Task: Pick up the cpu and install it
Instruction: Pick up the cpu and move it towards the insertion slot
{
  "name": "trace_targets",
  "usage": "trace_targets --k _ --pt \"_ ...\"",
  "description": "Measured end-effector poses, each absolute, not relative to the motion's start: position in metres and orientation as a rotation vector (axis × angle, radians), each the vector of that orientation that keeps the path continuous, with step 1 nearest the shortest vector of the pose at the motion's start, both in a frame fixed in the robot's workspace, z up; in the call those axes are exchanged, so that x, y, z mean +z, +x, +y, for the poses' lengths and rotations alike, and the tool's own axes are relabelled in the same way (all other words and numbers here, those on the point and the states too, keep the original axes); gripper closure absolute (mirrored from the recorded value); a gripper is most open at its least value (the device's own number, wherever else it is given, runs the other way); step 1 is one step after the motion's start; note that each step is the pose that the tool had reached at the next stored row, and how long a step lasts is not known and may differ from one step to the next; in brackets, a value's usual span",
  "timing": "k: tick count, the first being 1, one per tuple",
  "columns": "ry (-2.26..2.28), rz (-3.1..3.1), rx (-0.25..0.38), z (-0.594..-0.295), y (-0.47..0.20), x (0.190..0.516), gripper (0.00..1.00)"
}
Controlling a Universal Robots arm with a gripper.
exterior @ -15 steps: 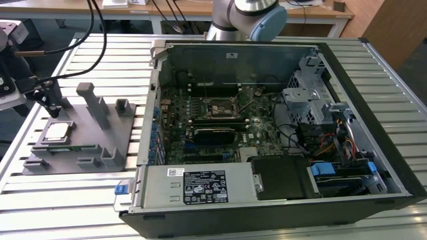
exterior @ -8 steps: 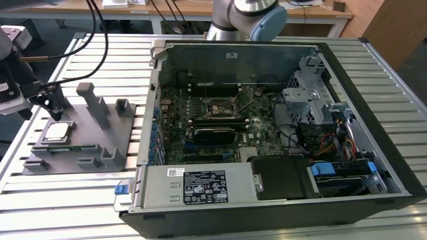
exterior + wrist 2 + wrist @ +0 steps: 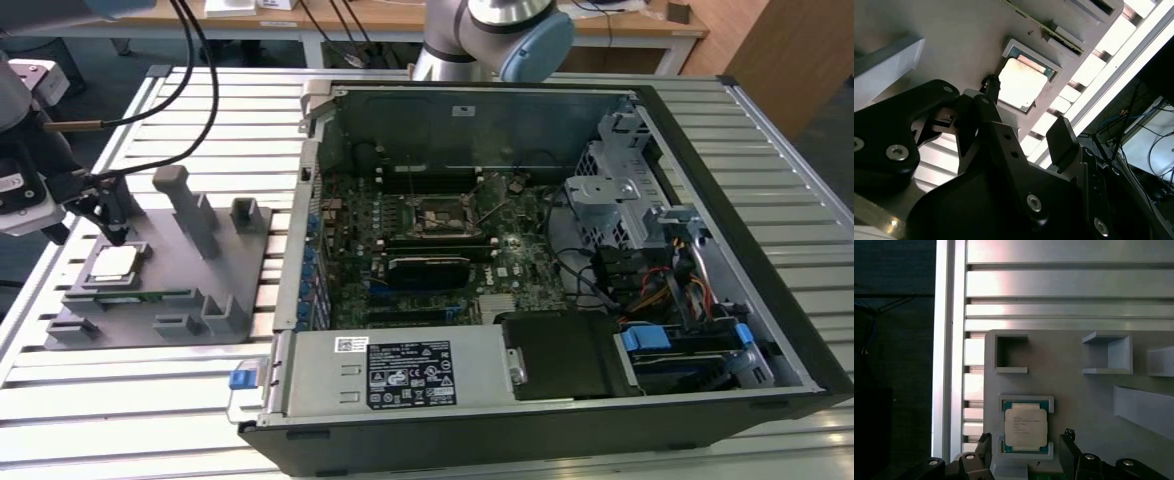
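Cpu (image 3: pixel 1025 426) is lying flat, lid up, seated squarely in grey fixture (image 3: pixel 1079 405) pocket. Gripper (image 3: pixel 1027 440) is hovering part open, straddling it, gripping nothing.

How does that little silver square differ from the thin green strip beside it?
The cpu is square with a silver-grey top; the memory stick is a long, narrow green strip. The cpu lies flat in a framed recess; the memory stick appears to stand on edge. Both rest on the grey holder.
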State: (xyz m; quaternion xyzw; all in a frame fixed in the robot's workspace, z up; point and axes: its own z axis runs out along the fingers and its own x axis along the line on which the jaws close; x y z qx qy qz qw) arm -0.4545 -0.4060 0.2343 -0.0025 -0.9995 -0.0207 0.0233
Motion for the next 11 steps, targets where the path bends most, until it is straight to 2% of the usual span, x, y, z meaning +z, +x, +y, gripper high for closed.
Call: trace_targets --k 11 --pt "-0.008 -3.095 -0.064 -0.406 -0.4545 0.2307 0.35"
